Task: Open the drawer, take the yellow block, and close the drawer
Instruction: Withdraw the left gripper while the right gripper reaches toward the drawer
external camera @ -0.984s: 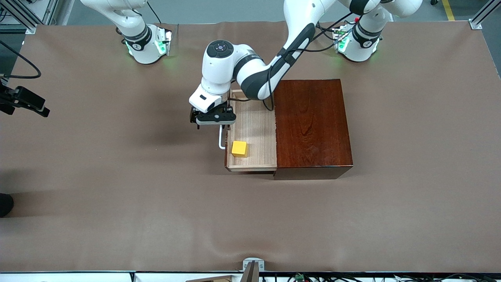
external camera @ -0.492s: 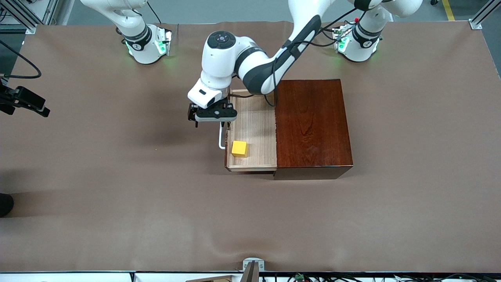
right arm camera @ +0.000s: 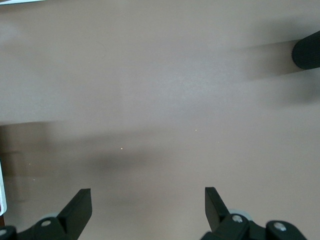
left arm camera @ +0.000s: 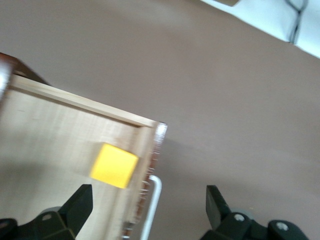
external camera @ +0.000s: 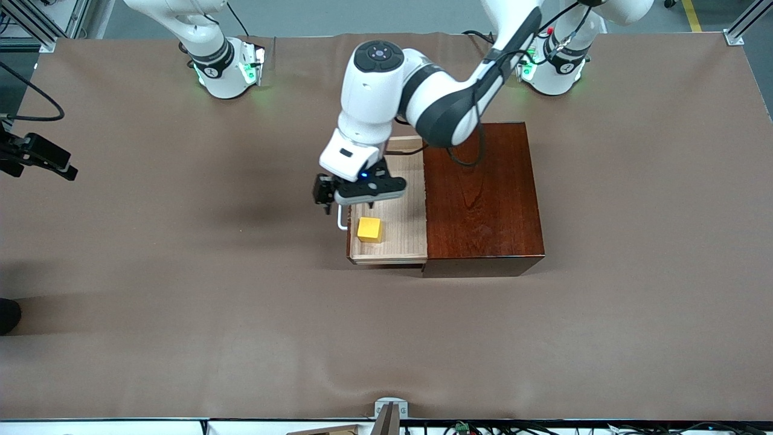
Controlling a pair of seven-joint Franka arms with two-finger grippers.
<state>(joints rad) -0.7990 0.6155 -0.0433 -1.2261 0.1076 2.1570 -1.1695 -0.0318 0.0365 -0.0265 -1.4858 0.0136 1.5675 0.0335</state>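
The dark reddish-brown box (external camera: 480, 193) stands mid-table with its drawer (external camera: 398, 235) pulled out toward the right arm's end. The yellow block (external camera: 369, 229) lies in the drawer, close to its front wall and white handle (external camera: 342, 220). My left gripper (external camera: 350, 205) hangs open and empty over the drawer's front edge. In the left wrist view it (left arm camera: 149, 197) straddles the handle (left arm camera: 152, 205), with the block (left arm camera: 114, 165) just inside the drawer (left arm camera: 45, 140). My right gripper (right arm camera: 147, 205) is open and empty over bare cloth; it shows at the left edge of the front view.
Brown cloth covers the table (external camera: 181, 314). My black right gripper juts in at the right arm's end of the table. A dark rounded object (right arm camera: 307, 50) shows at the edge of the right wrist view.
My left gripper has moved from beside the handle toward the box and now hangs over the drawer's front edge. The drawer and block have not moved.
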